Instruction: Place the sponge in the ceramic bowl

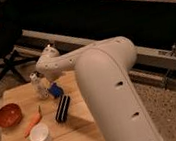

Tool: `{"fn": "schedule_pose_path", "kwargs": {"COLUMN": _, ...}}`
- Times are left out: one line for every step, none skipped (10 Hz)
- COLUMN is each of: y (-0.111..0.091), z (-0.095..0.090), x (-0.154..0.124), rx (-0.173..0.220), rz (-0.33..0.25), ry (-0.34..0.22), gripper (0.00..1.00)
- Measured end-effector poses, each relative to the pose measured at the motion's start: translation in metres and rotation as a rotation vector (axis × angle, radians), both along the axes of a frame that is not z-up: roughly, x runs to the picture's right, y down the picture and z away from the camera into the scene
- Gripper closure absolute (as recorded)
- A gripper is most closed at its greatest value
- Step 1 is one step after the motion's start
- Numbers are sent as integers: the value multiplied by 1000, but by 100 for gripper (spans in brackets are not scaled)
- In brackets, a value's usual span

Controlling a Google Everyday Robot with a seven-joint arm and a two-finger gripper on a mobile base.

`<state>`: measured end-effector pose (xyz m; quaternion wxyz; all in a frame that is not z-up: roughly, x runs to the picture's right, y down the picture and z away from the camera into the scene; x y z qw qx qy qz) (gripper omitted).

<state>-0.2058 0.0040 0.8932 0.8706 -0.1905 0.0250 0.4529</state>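
**Sponge beside the hand, bowl well apart at the surface's left edge**

The hand (45,85) is seen low over the far part of the wooden surface (68,140), at about 12 o'clock on it as viewed by the camera. It hangs below the bent wrist of the large white arm (108,81), which enters from 5 o'clock and fills much of the right half of the view. Whether the hand is apart or together cannot be told, since it is largely hidden under the wrist.

A small blue block, taken to be the sponge (56,90), lies on the surface just beside the hand, at its 4 o'clock. Whether the two are touching cannot be told. A pale upright object (36,84), possibly a small bottle, stands just beside the hand at its 9 o'clock.

The ceramic bowl (8,115), orange-red and round, is set upright near the left edge of the surface, at 8 o'clock from the sponge and well apart from it. Between bowl and sponge an orange carrot (32,123) lies at a slant. A white cup (40,135) stands upright at 6 o'clock from the carrot, near it. A dark, ribbed, oblong item (63,108) lies flat at 6 o'clock from the sponge, near it.

An office chair (2,55) is seen on the floor beyond the surface, at 10 o'clock.
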Motion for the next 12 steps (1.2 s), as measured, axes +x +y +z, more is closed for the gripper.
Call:
{"fn": "schedule_pose_path", "kwargs": {"y": 7, "z": 7, "x": 0, "rx": -9, "rz": -10, "ry": 8, "gripper": 20}}
{"fn": "schedule_pose_path", "kwargs": {"y": 12, "z": 14, "x": -2, "rx": -16, "rz": -19, "ry": 14, "gripper": 20}}
{"fn": "schedule_pose_path", "kwargs": {"y": 17, "z": 18, "x": -4, "rx": -21, "rz": -25, "ry": 16, "gripper": 20}}
{"fn": "schedule_pose_path", "kwargs": {"y": 23, "z": 23, "x": -9, "rx": -31, "rz": -29, "ry": 16, "gripper": 20}}
{"fn": "schedule_pose_path", "kwargs": {"y": 28, "z": 28, "x": -10, "rx": -41, "rz": -32, "ry": 15, "gripper": 20}}
{"fn": "schedule_pose_path", "kwargs": {"y": 31, "z": 30, "x": -12, "rx": -47, "rz": -33, "ry": 14, "gripper": 20}}
{"fn": "schedule_pose_path", "kwargs": {"y": 35, "z": 34, "x": -15, "rx": -55, "rz": -37, "ry": 10, "gripper": 20}}
{"fn": "schedule_pose_path", "kwargs": {"y": 39, "z": 36, "x": -20, "rx": -62, "rz": -44, "ry": 6, "gripper": 20}}
{"fn": "schedule_pose_path", "kwargs": {"y": 42, "z": 37, "x": -24, "rx": -67, "rz": -50, "ry": 4, "gripper": 20}}
{"fn": "schedule_pose_path", "kwargs": {"y": 45, "z": 39, "x": -25, "rx": -72, "rz": -56, "ry": 6, "gripper": 20}}
{"fn": "schedule_pose_path", "kwargs": {"y": 46, "z": 41, "x": -26, "rx": -75, "rz": -60, "ry": 7, "gripper": 20}}
{"fn": "schedule_pose_path", "kwargs": {"y": 48, "z": 43, "x": -27, "rx": -79, "rz": -64, "ry": 9, "gripper": 20}}
